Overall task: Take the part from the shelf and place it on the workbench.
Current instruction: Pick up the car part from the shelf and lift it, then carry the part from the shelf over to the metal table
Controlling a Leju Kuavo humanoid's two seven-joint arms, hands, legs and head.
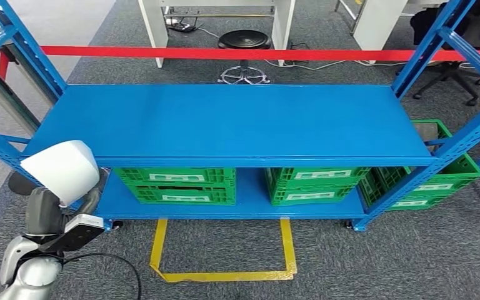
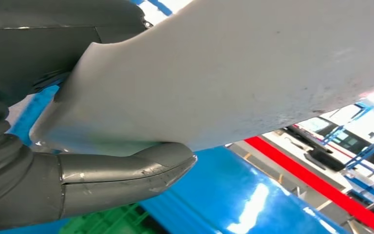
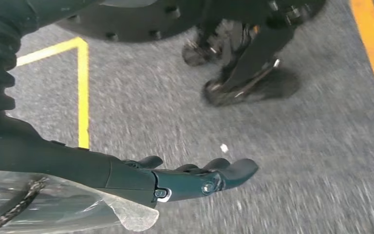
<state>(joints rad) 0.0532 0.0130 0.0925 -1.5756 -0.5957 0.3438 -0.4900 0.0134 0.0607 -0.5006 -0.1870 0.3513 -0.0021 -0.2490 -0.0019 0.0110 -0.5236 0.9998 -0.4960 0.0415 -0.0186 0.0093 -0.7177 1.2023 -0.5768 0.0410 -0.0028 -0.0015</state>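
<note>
Nearest your head camera, at the lower left, is the robot's silver left arm, and its left hand [image 1: 69,201] holds the white, smooth, curved part [image 1: 62,170] up off the blue metal shelf [image 1: 237,122] — the part sits just past the shelf's left front corner, over the grey carpet floor [image 1: 412,262], not on any surface. In the left wrist view you can see why it stays put: the thick grey thumb [image 2: 126,173] presses under the part's pale underside [image 2: 233,73] while the dark body of the hand lies against its other side, so the hand is clamped on it. I'd judge the pick from the shelf done and the carry to the workbench still to come; no workbench is visible here.

Moving right, the shelf's upper deck carries nothing. Under it, on the lower deck, you have two stacks of green slotted plastic crates [image 1: 176,184] with white labels — one left of centre, one right of centre [image 1: 315,182] — and a third group of green crates [image 1: 440,178] stands just beyond the right-hand upright. One yellow tape outline [image 1: 225,256] marks the floor in front.

The right hand [image 3: 199,178] hangs over the carpet, fingers loosely extended, holding nothing.
</note>
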